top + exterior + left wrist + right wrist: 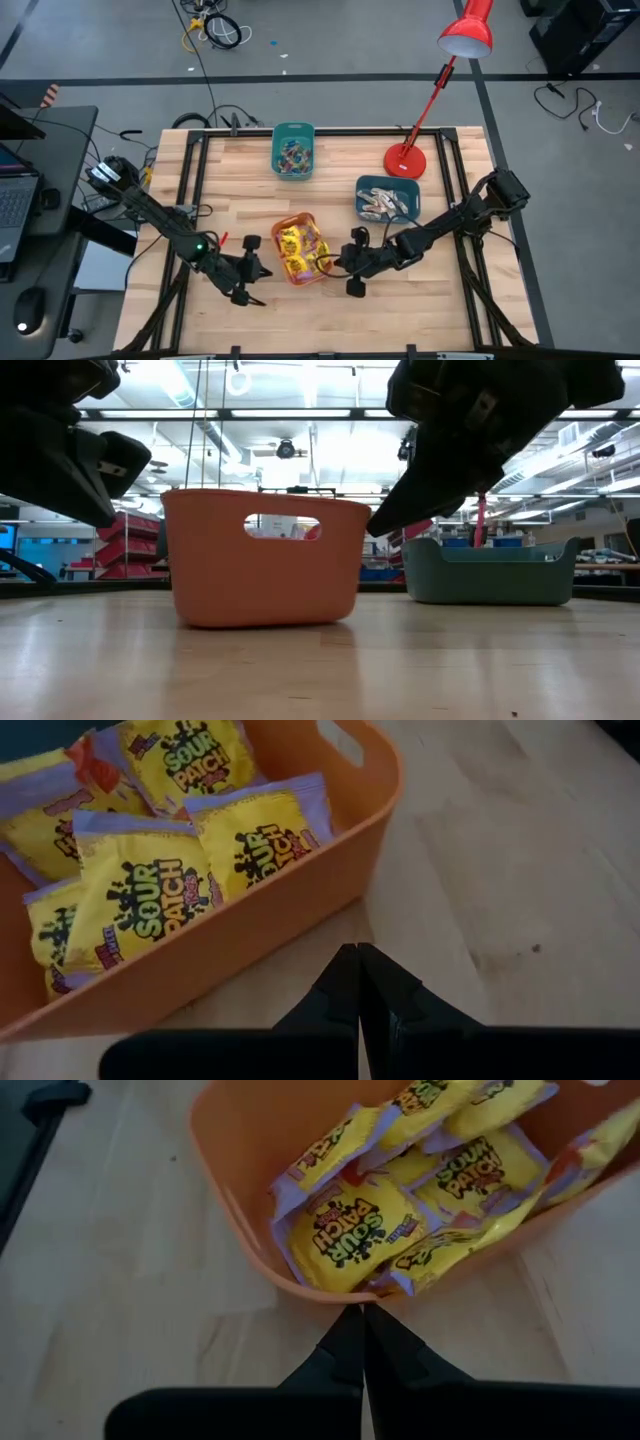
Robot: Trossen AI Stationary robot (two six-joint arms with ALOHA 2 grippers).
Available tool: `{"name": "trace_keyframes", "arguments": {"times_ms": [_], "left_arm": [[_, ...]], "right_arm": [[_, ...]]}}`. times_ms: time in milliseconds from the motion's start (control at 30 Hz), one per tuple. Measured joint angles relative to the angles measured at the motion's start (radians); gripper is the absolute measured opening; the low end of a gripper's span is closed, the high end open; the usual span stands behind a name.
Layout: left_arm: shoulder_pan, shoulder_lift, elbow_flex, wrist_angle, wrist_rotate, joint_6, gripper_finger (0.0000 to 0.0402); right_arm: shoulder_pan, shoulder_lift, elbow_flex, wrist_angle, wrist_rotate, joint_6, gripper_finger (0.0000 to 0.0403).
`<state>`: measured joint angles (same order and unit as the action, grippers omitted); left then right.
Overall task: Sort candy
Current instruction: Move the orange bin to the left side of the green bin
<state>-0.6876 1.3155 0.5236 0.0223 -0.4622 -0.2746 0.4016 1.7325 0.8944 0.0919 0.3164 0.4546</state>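
Looking down on the counter [250, 330], both arms stood close to the orange bin [300, 250], one on each side, and this closeness was the main risk. The left pincer [357, 982] was fully shut and held nothing; its tips pointed at the bin's outer wall, just beside it, with the yellow packets [150, 900] lying inside the bin right beyond the rim. The right pincer [362, 1342] was also pressed together and empty, and the bin rim was just in front of its tips, with more yellow packets [350, 1230] heaped behind that rim. If either arm pushed forward with its fingers together, I judged it would hit the wall and slide or tip the light bin instead of reaching a packet, because shut fingers cannot take anything. If both arms moved in at once they could squeeze the bin between them or meet over it. One packet near the right pincer lay just inside the rim. Farther from the right pincer, the teal bin [388, 199] held the pale sticks [385, 205], and well beyond both pincers another teal bin [293, 149] held the small coloured pieces [292, 155]; a wide swing could disturb them or the red lamp [405, 160].
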Motion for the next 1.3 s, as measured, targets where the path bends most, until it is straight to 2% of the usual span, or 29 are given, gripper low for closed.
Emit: {"name": "trace_keyframes", "arguments": {"times_ms": [233,367,467,667,800,1000,1133,1300], "left_arm": [[-0.002,-0.023,0.000,0.001,0.076,-0.118,0.0000],[-0.002,-0.043,0.000,-0.001,0.093,-0.145,0.0000],[-0.002,-0.058,0.000,-0.013,0.083,-0.104,0.0000],[0.007,-0.081,0.007,-0.007,-0.044,0.063,0.0000],[0.020,-0.080,0.010,0.041,-0.094,0.168,0.0001],[0.020,-0.080,0.010,0.109,-0.116,0.195,0.0001],[0.020,-0.080,0.010,0.140,-0.128,0.200,0.0001],[0.020,-0.080,0.011,0.153,-0.109,0.219,0.0001]], "right_arm": [[-0.033,0.000,0.000,0.002,-0.027,-0.037,0.0000],[-0.033,-0.012,-0.001,-0.076,-0.033,-0.001,0.0000],[-0.033,-0.024,0.000,-0.089,-0.064,0.013,0.0000],[-0.010,0.023,0.000,-0.040,-0.072,0.030,0.0000],[0.003,0.105,0.000,0.049,-0.076,0.008,0.0000],[-0.001,0.236,0.000,0.303,-0.029,-0.069,0.0000],[-0.033,0.289,0.001,0.420,-0.060,-0.136,0.0000],[-0.075,0.308,0.002,0.480,-0.093,-0.183,0.0000]]}}
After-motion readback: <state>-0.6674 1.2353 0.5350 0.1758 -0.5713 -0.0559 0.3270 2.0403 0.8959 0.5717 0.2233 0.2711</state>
